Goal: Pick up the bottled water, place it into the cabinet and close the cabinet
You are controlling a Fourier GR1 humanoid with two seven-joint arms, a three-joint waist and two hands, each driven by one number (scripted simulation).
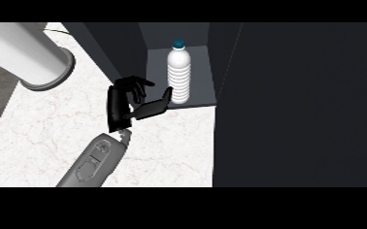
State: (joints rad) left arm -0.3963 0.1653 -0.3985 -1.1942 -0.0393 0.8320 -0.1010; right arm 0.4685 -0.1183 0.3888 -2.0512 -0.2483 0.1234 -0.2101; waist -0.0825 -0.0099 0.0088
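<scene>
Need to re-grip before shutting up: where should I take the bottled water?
Take the bottled water round its ribbed middle, from the open front-left where the left hand already is. It stands upright inside the cabinet, walls behind and right.

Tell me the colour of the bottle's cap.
Teal, a dark blue-green, on the bottle standing in the cabinet; head view.

My kitchen spot, pale marbled counter (pixel 172 145) under me, dark open cabinet (pixel 287 102) along its far edge
</scene>
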